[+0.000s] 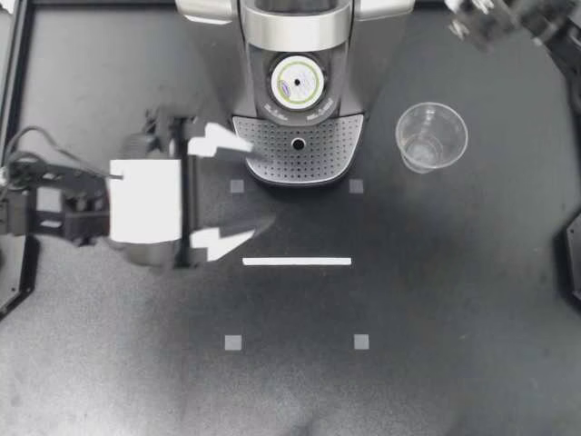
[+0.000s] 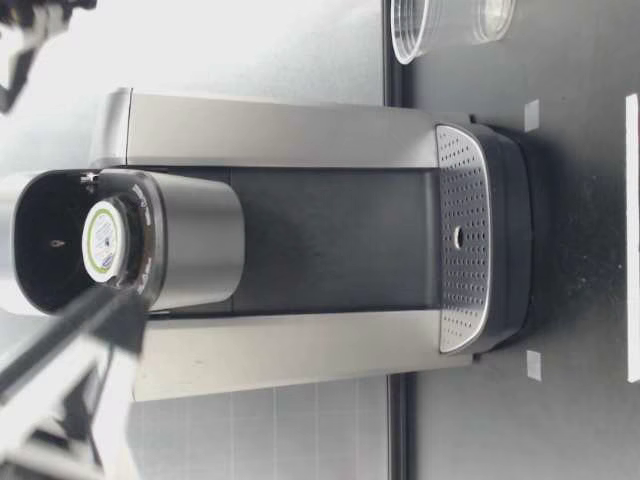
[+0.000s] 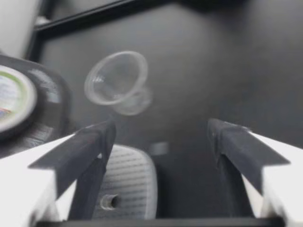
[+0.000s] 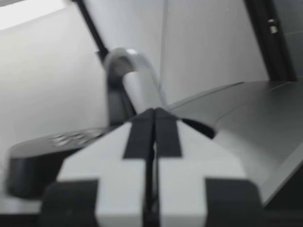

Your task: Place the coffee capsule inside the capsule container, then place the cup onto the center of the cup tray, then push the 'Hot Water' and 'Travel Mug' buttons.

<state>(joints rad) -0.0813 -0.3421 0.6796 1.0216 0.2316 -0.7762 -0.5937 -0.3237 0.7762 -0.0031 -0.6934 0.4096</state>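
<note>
Clear plastic cup [image 1: 431,136] stood upper right of the top view's centre, apart from the cup tray [image 1: 300,156], with open table [image 1: 436,291] around it. The coffee capsule [image 1: 299,84] sat in the capsule container [image 1: 328,92]. My left gripper [image 1: 261,183] was spread and empty beside the tray. My right gripper [image 1: 470,25], in the upper right corner, showed its fingers [image 4: 137,142] pressed together only in its wrist view.

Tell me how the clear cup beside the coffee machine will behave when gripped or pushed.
The cup looks like thin clear plastic, so it is probably light and may flex under a hard squeeze. It stands upright and looks empty, with its rim wider than its base, so a push near the rim would likely tip it.
</note>
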